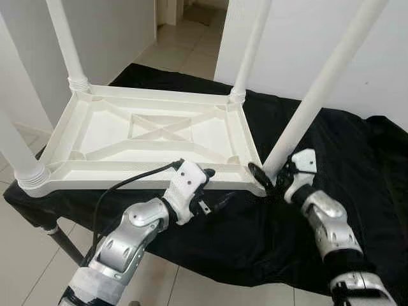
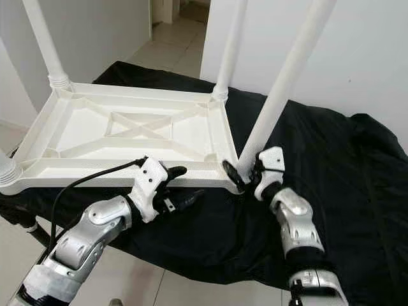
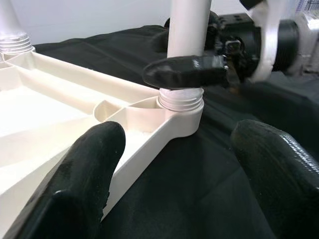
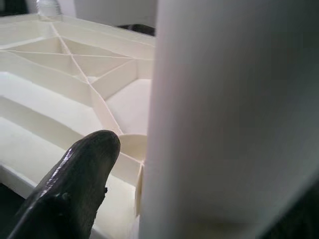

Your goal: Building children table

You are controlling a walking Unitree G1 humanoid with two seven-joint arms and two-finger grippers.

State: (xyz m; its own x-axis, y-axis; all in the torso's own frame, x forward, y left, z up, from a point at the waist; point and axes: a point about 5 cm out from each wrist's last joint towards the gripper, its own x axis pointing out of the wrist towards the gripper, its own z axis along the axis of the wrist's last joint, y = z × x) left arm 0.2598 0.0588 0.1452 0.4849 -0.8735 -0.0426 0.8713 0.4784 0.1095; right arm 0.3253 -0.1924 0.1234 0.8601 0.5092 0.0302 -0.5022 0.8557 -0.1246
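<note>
Tabletop upside down on black cloth over the counter, four white legs pointing up. Near-right leg leaning outward, base sitting in the corner socket. Right claw open around that leg just above the socket, one finger across the front. Left claw spread apart, empty, hovering just beside the tabletop's near edge, close to the same corner.

Risks from here, as a guess: leg not seated straight, so twisting could cross the threads or pop it out; slick plastic slipping under the grip; tabletop sliding on loose cloth with nothing bracing it; left claw's cable snagging the rim.

No brand, label or readable writing anywhere.
</note>
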